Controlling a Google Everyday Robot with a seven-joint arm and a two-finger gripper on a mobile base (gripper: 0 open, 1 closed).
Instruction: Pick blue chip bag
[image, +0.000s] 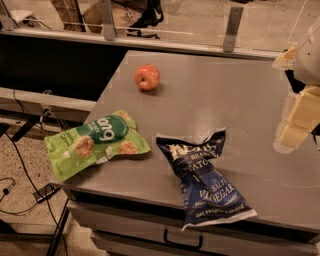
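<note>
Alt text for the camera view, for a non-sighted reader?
A crumpled blue chip bag lies at the front edge of the grey table. The gripper hangs at the right, clear of it. A green snack bag lies left, an apple behind.

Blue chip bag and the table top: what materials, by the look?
Blue chip bag: likely glossy plastic film, crinkled, glints. Table: probably painted metal or laminate, smooth grey, faint sheen. Gripper, at right edge: pale, maybe plastic.
</note>
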